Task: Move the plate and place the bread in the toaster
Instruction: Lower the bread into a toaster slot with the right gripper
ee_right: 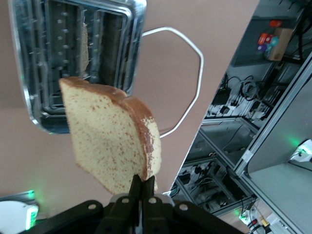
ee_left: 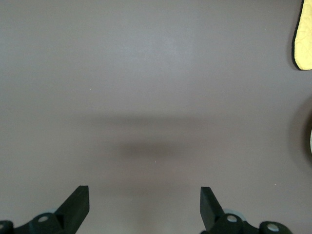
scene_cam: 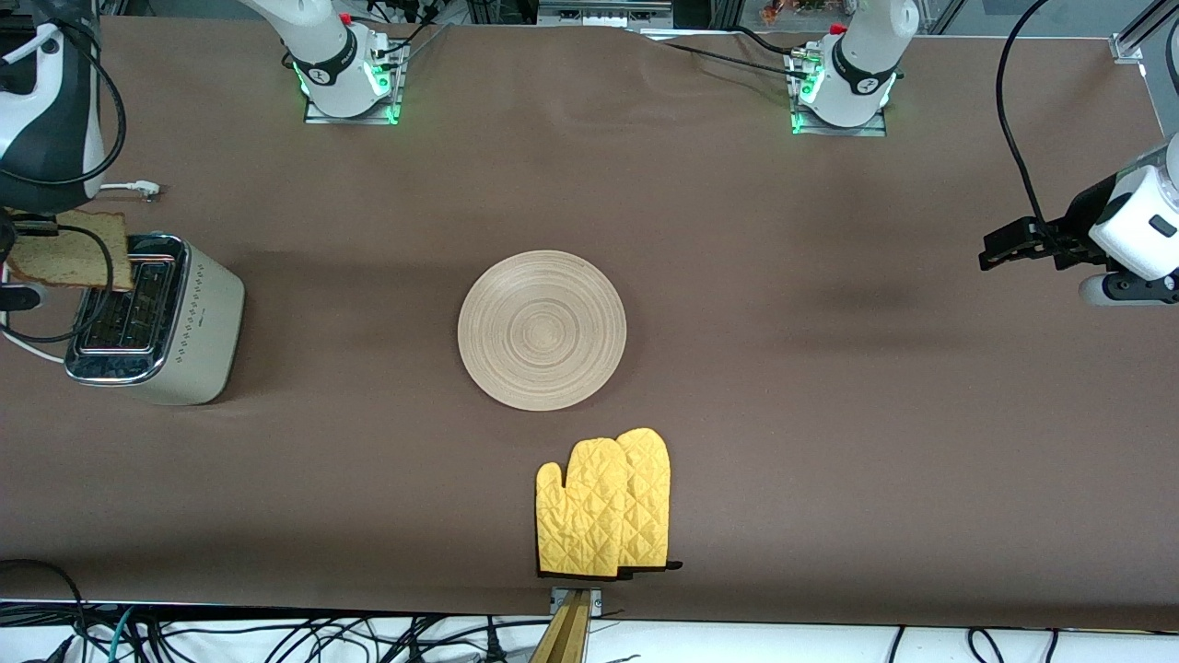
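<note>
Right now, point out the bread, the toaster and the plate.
bread [ee_right: 105, 134], right wrist view, speckled face.
toaster [scene_cam: 204, 333], front view, cream side panel.
plate [scene_cam: 542, 330], front view, centre of the rings.

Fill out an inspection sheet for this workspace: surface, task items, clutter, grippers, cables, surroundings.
Surface: brown table cover, lightly wrinkled.
Plate: mid-table, nothing on it.
Bread: held in the air over the toaster, not in a slot.
Toaster: at the right arm's end, slots up.
Clutter: yellow oven mitts, nearer the camera than the plate.
Right gripper: shut on the bread's edge.
Left gripper: open, holding nothing, waiting over bare table.
Cables: white toaster cord looped beside the toaster.
Surroundings: cables below the table edge.
</note>
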Controlling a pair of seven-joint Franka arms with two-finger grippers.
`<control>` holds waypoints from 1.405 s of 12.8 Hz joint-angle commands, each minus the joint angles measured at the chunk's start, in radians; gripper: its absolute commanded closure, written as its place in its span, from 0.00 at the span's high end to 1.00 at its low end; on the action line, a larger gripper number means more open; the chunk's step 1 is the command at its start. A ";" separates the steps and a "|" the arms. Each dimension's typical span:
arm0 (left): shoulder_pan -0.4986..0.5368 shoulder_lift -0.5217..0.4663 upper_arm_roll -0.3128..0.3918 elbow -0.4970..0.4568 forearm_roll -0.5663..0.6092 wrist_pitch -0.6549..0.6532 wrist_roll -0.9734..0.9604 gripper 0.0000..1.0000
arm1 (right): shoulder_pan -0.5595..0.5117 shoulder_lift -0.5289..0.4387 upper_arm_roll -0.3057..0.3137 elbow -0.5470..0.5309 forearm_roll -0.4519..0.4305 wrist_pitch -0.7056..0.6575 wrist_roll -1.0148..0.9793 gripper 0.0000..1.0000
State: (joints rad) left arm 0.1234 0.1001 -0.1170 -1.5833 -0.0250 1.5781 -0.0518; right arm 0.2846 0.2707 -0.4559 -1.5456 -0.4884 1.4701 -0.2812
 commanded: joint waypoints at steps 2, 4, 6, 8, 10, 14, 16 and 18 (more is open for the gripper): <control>0.004 0.004 -0.001 0.016 -0.009 -0.018 -0.006 1.00 | -0.018 0.010 -0.017 0.009 -0.019 0.071 -0.020 0.00; 0.005 0.004 -0.001 0.016 -0.006 -0.018 -0.006 1.00 | -0.018 0.027 -0.017 0.009 -0.019 0.079 0.005 0.00; 0.004 0.004 -0.001 0.016 -0.003 -0.017 -0.006 1.00 | -0.018 0.036 -0.017 0.009 -0.033 0.090 0.039 0.00; 0.004 0.004 -0.007 0.017 0.000 -0.017 -0.006 1.00 | -0.027 0.056 -0.018 0.009 -0.035 0.108 0.051 0.00; 0.002 0.004 -0.009 0.016 -0.001 -0.015 -0.010 1.00 | -0.038 0.074 -0.020 0.009 -0.036 0.127 0.095 0.00; 0.002 0.004 -0.003 0.016 0.000 -0.013 -0.019 1.00 | -0.039 0.094 -0.018 0.009 -0.033 0.130 0.129 0.00; 0.001 0.004 -0.004 0.016 -0.001 -0.012 -0.022 1.00 | -0.039 0.111 -0.018 0.009 -0.027 0.137 0.141 0.00; 0.002 0.007 -0.007 0.013 -0.001 -0.010 -0.023 1.00 | -0.039 0.120 -0.017 0.009 -0.022 0.137 0.154 0.00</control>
State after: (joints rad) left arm 0.1240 0.1005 -0.1190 -1.5833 -0.0250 1.5771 -0.0602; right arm 0.2465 0.3827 -0.4748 -1.5457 -0.5071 1.6056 -0.1486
